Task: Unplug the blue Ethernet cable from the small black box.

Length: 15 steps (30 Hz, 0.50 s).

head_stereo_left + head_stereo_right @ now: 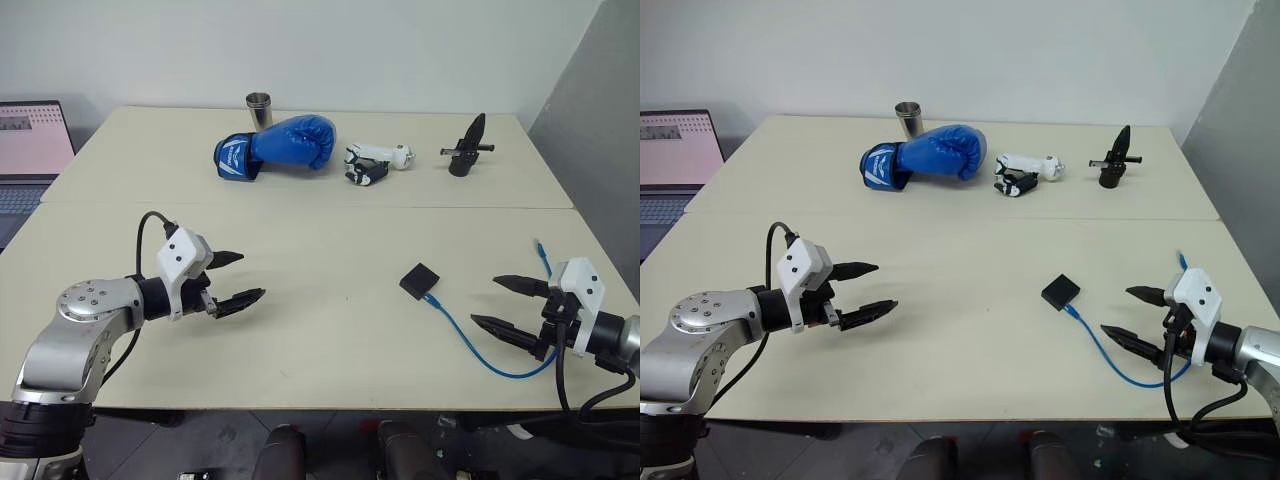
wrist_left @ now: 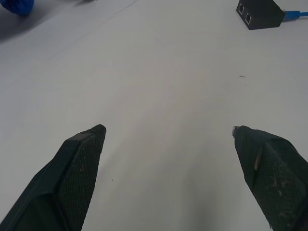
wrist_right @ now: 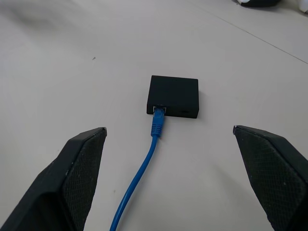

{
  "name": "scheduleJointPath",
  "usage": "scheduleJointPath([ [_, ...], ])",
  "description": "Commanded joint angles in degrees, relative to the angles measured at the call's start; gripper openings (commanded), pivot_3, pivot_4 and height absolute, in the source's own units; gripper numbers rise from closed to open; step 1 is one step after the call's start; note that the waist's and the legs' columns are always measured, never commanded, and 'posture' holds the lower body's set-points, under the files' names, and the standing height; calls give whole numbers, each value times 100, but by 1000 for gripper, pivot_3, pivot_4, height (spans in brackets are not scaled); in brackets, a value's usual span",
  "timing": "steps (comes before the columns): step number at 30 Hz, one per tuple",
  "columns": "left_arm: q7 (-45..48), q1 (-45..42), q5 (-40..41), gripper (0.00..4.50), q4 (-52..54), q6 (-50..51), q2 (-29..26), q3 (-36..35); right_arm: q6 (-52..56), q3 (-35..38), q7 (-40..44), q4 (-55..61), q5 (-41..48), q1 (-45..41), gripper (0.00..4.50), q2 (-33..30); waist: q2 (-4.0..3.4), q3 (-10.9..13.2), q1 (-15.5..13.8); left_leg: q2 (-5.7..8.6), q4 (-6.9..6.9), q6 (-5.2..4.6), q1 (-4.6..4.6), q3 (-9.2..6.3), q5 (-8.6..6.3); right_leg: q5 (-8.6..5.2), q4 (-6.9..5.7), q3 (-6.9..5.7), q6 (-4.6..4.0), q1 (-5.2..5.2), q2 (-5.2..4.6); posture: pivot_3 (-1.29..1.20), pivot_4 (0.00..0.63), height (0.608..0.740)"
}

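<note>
Cable [image 3: 153, 126] plugged into the box [image 3: 173, 96] on the table [image 1: 320, 240], toward the robot's right; unplugging not started. Right gripper [image 1: 507, 303] hovers near the cable's loop, fingers wide apart, empty, aimed at the plug; left gripper [image 1: 236, 280] well apart on the other side, also spread and empty. Remaining, by my estimate: brace the box, close on the plug, pull it free.

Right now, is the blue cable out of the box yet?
Not yet. The cable is still plugged into the box. Both grippers, left and right, hover open and empty, the right one nearest the box. Gripping and pulling the plug are still to do.
</note>
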State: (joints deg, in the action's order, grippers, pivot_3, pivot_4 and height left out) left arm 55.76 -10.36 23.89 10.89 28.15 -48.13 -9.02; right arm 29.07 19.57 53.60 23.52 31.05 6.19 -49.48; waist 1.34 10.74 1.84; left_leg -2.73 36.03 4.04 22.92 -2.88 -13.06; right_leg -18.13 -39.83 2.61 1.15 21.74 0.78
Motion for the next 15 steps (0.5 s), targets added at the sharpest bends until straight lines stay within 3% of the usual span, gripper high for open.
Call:
scheduleJointPath([
  [1, 0, -102, 89, 4500, 168, 31, -63, -92, 56, 188, -12, 159, 120, -73, 4473, -88, 0, 0, -2, 0, 0, 0, 0, 0, 0, 0, 0, 0, 0, 0, 0, 0, 150, 740],
  [15, -54, -145, -6, 4500, 254, 149, -75, 56, 167, 179, -51, 291, 68, -63, 4473, -84, 0, 0, -4, 0, 0, 0, 0, 0, 0, 0, -1, 0, 0, 0, 0, 0, 150, 740],
])
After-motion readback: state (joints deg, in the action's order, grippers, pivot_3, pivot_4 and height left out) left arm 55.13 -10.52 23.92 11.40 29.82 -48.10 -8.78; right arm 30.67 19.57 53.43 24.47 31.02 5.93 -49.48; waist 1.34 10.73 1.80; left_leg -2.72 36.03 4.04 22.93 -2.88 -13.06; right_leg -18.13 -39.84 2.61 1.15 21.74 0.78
